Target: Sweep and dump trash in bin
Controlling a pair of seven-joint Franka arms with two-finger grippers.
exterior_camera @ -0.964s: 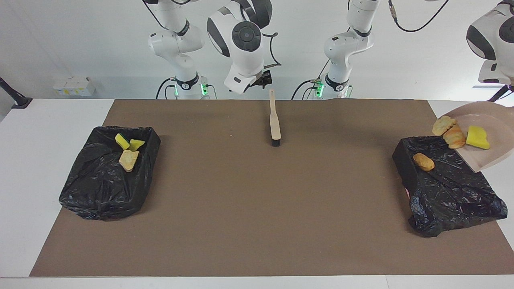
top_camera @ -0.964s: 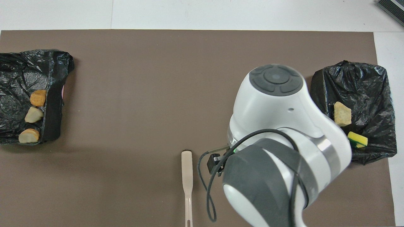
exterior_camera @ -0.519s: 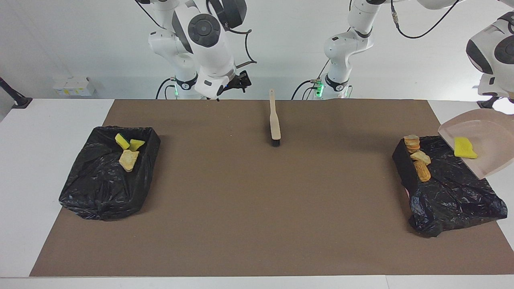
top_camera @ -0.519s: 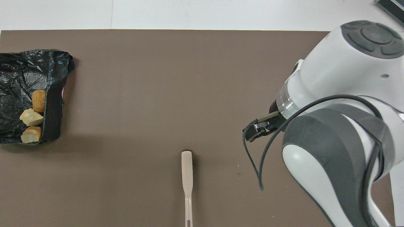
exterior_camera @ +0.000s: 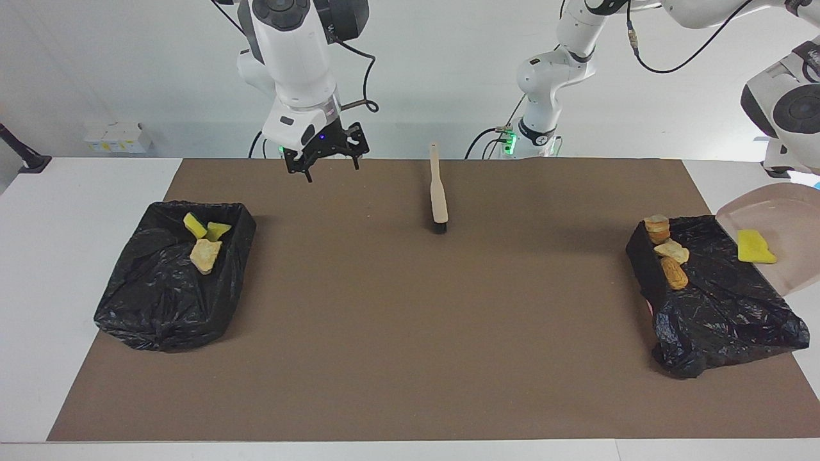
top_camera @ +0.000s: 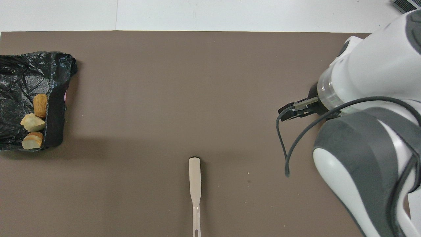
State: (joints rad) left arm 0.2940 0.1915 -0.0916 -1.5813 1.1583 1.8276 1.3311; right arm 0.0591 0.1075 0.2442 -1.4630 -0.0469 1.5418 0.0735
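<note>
Your right hand [exterior_camera: 330,168], upper left of the facing view, hangs released above the brown mat [exterior_camera: 410,320]. Your left hand is off frame, clenched. The dustpan [exterior_camera: 778,224] sits at the right edge with one yellow chunk [exterior_camera: 754,246]; three trash pieces [exterior_camera: 669,256] lie in the adjacent bin [exterior_camera: 724,307], three more [exterior_camera: 204,240] in the left bin [exterior_camera: 160,301].

right gripper [exterior_camera: 325,165] hangs wrist-down with fingers [exterior_camera: 308,174] spread (left arm's wrist is raised, its gripper unseen).
</note>
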